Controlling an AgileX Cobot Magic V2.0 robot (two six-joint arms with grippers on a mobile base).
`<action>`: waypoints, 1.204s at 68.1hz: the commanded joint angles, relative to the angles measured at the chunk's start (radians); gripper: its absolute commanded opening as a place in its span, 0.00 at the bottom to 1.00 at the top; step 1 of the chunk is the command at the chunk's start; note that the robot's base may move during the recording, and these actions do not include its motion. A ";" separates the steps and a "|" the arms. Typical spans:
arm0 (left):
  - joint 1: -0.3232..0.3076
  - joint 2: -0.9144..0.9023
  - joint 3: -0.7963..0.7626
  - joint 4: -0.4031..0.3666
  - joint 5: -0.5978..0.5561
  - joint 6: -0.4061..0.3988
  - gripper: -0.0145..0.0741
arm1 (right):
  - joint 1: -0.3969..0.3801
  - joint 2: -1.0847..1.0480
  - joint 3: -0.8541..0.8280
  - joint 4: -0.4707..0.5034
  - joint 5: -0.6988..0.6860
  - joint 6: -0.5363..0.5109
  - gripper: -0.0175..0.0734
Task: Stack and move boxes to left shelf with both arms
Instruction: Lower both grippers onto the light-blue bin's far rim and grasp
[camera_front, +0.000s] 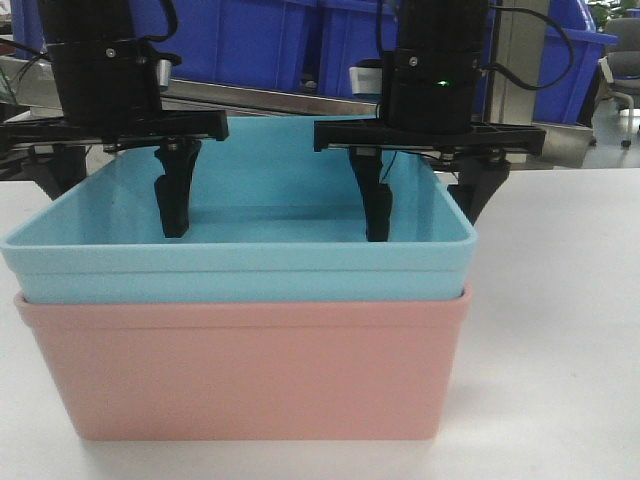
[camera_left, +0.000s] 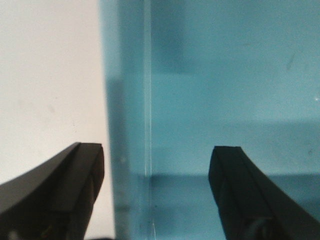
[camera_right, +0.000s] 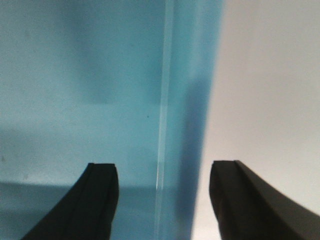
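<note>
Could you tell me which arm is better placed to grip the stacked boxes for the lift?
Neither clearly: the left hand straddles the left wall of the light blue box, the right hand its right wall, both open. The lift likely needs both.

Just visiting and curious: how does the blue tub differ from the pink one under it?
The light blue tub sits nested on top; the salmon pink tub rests on the white table. The open left end effector and right end effector straddle the light blue tub's side walls, not the salmon pink tub's. Both look rectangular, open-topped, alike in size.
</note>
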 joint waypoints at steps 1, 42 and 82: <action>0.003 -0.051 -0.031 -0.008 0.019 0.001 0.56 | 0.000 -0.059 -0.020 -0.011 0.007 -0.004 0.74; 0.003 -0.021 -0.031 -0.010 0.049 0.001 0.34 | 0.000 -0.059 -0.020 -0.011 0.005 -0.011 0.35; 0.003 -0.020 -0.031 -0.010 0.058 0.001 0.15 | 0.000 -0.059 -0.020 -0.011 0.017 -0.014 0.25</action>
